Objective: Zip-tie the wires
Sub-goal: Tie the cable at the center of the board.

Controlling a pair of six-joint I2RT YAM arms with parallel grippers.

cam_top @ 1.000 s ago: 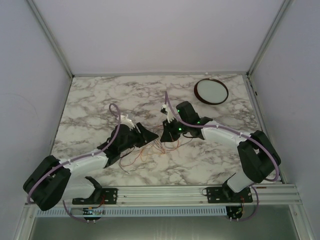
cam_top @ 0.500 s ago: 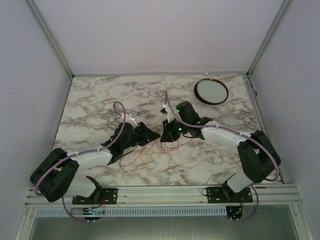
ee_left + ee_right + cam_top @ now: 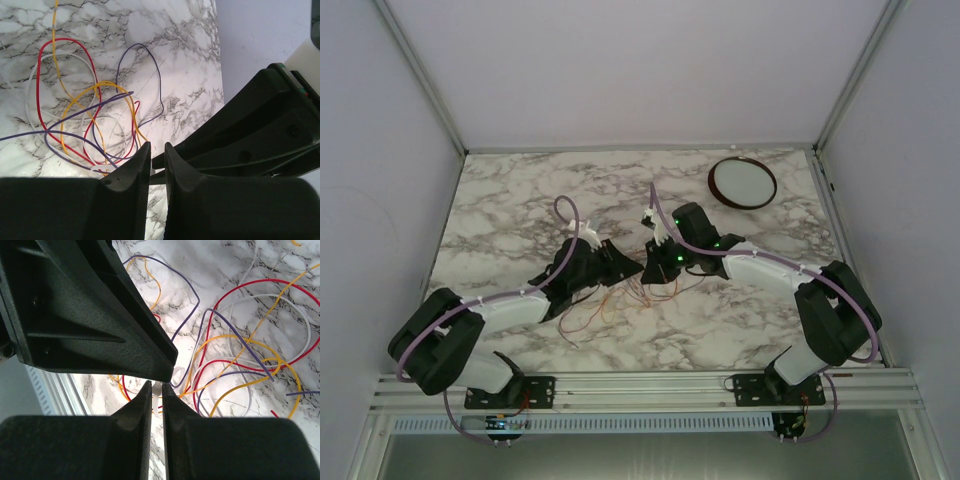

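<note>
I see the loose tangle of thin red, yellow, purple and white wires [image 3: 75,100] lying on the white, grey-veined marble table [image 3: 520,190], just beside both sets of fingertips. The right end effector [image 3: 156,384] is clenched on a thin white strip [image 3: 157,391]. The left end effector [image 3: 157,145] shows a narrow slit, and I cannot tell whether it grips anything.

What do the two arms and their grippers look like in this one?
The left arm and right arm have white links, black joints and looping lilac cables. Green lights glow near the right wrist. The left gripper and right gripper are matte black with tapering fingers.
</note>
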